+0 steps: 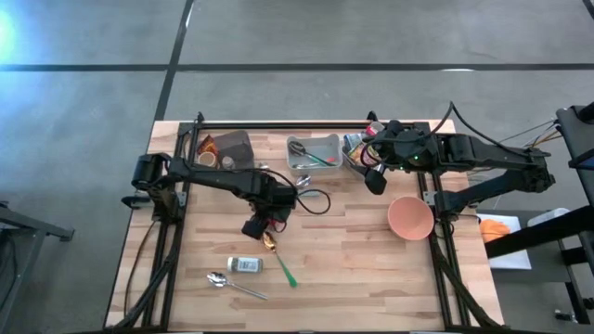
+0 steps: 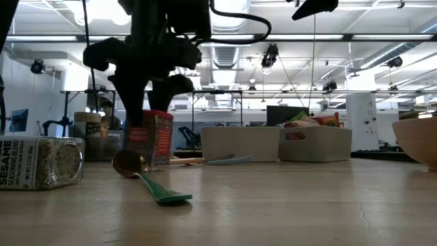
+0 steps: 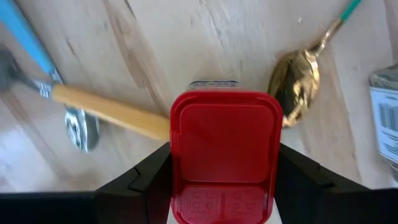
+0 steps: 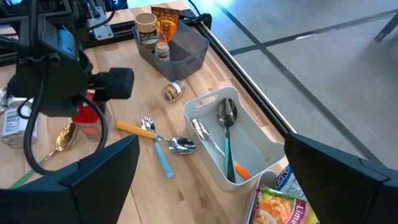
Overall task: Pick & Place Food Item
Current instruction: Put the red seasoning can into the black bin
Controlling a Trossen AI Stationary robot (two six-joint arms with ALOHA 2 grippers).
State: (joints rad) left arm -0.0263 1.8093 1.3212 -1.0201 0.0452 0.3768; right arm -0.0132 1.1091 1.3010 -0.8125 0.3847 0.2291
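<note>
A small jar with a red lid (image 3: 224,143) and a red label (image 2: 158,142) stands upright left of the table's middle. My left gripper (image 1: 267,219) points down over it and is shut on it. A gold spoon with a green handle (image 1: 277,255) lies just in front of the jar, toward the near edge. My right gripper (image 1: 376,178) hangs open above the table's far right, with nothing between its fingers (image 4: 93,180). My left gripper pinches the jar at its red lid (image 3: 180,155) between the two fingers (image 3: 146,180), one on each of two opposite sides. The fingers come from above, pointing down. The jar stays upright, its base (image 2: 158,164) at table level in the low view.
A sesame jar (image 1: 246,264) and a silver spoon (image 1: 227,282) lie near the front. A wood-handled utensil (image 3: 106,112) lies beside the red-lidded jar. A grey bin (image 1: 227,148), a white cutlery bin (image 1: 314,153) and a snack bin (image 1: 356,148) line the far edge. A pink bowl (image 1: 410,218) sits at right.
</note>
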